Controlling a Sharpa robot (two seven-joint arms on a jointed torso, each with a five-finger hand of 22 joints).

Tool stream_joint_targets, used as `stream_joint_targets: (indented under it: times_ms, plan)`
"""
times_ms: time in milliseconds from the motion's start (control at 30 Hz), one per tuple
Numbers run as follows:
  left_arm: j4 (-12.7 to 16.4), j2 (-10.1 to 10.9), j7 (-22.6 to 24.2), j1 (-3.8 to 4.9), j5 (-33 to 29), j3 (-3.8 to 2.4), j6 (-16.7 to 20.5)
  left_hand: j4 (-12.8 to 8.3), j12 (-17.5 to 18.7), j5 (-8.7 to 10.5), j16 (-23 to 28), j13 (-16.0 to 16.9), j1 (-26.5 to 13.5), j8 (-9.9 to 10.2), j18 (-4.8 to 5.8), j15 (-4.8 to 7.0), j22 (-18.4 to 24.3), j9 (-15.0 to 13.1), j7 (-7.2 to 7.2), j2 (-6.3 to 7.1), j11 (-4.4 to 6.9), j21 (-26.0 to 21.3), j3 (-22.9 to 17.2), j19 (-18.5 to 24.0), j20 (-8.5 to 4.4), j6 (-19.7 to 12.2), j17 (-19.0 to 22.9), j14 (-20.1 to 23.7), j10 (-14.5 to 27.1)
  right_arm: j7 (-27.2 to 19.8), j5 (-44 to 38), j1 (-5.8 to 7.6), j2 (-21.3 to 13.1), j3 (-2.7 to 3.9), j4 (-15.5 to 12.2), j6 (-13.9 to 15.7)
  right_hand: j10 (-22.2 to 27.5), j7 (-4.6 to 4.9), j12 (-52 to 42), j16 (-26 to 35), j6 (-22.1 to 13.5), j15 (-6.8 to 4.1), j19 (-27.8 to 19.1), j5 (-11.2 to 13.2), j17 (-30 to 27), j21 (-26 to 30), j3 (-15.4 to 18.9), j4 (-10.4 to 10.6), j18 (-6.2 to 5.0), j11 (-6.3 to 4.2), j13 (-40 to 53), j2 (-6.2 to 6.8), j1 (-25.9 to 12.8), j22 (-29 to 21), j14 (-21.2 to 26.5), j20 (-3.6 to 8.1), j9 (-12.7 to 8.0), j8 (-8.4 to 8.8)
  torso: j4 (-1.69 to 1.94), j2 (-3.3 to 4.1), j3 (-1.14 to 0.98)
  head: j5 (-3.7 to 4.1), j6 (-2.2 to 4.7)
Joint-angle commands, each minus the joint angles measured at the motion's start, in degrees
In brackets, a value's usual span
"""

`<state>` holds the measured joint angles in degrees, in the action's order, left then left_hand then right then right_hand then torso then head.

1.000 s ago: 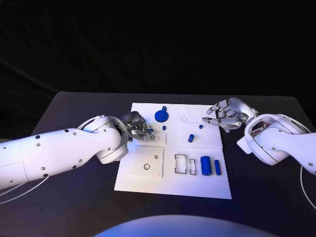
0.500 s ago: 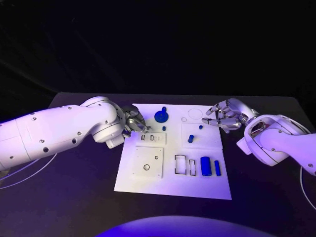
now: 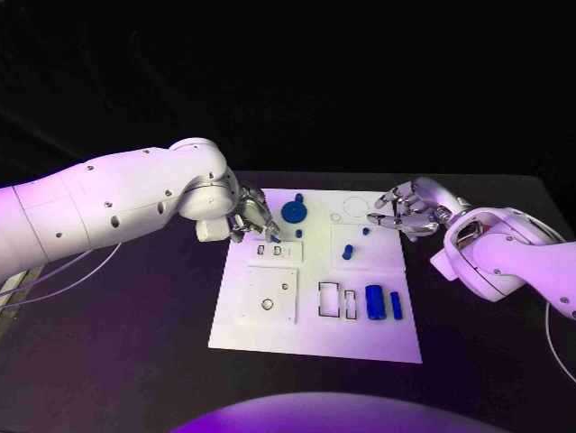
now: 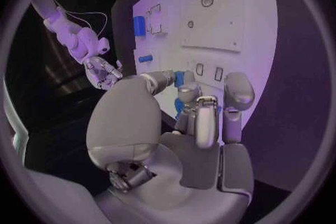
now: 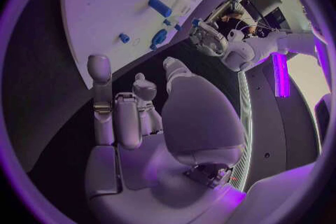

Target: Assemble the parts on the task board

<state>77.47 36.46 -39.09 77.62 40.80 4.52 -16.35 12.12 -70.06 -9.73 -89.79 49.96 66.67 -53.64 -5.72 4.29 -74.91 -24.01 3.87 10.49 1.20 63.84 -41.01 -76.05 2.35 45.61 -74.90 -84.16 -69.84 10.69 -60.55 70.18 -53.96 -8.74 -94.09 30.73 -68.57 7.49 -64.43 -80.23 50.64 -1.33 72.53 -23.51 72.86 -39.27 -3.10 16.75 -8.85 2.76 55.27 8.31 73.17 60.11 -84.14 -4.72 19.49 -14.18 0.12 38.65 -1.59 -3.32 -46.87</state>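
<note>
At the task board's (image 3: 316, 338) far edge, left hand (image 3: 255, 221) grasps a blue part (image 4: 179, 79); right hand (image 3: 411, 209) hovers released.

One white task board (image 3: 316, 334) carries about six blue parts (image 3: 375, 302); two hands (image 3: 408, 209) hover.

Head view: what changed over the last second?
The left arm turned; its left hand stays in about the same spot at the task board's left edge, holding a blue part. The right hand and the other blue parts stayed put.
</note>
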Motion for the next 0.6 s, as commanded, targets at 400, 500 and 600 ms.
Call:
stream_joint_targets:
  times_ms: [400,500,600]
  plan:
    - [-2.92,-4.24,-0.97,0.57,8.09,1.13,-3.43,-16.27,-1.37,-4.04,-0.21,1.33,-3.16,-0.23,-0.1,-0.16,-4.49,-2.51,-0.45,-1.12,-0.11,1.61,-13.6,-0.6,-0.11,0.85,-15.1,-5.84,-1.11,-0.31,-0.89,0.07,0.01,0.01,-0.3,0.23,0.37,-0.09,0.18,0.33,-0.48,-0.11,-0.01,-0.53,0.0,0.29,-0.07,-0.12,-0.41,-0.09,-0.15,-0.2,0.27,-0.11,-1.41,0.05,0.08,-0.28,0.14,-0.15,0.18,-0.19,0.05]
    - [-3.31,-4.98,-1.04,0.57,10.11,1.42,-3.84,-16.47,-1.45,-4.31,-0.21,1.42,-3.32,-0.26,-0.1,-0.16,-4.54,-2.53,-0.45,-1.19,-0.1,1.63,-13.62,-0.62,-0.12,0.85,-15.1,-5.84,-1.17,-0.32,-0.89,0.08,0.09,0.01,-0.29,0.23,0.37,-0.09,0.18,0.33,-0.48,-0.11,-0.01,-0.53,0.0,0.29,-0.07,-0.12,-0.41,-0.09,-0.15,-0.2,0.27,-0.11,-1.41,0.05,0.08,-0.28,0.1,-0.07,0.14,-0.32,0.11]
    - [-3.41,-5.47,-1.08,0.56,12.47,1.56,-4.45,-16.59,-1.65,-4.44,-0.21,1.75,-3.39,-0.28,-0.11,-0.16,-4.55,-2.54,-0.46,-1.25,-0.09,1.6,-13.62,-0.6,-0.13,0.85,-15.1,-5.84,-1.35,-0.33,-0.89,0.09,0.15,0.01,-0.28,0.23,0.37,-0.09,0.18,0.33,-0.48,-0.11,-0.01,-0.53,0.0,0.29,-0.07,-0.12,-0.41,-0.09,-0.15,-0.2,0.27,-0.11,-1.41,0.05,0.08,-0.28,0.07,0.01,0.13,-0.34,0.07]
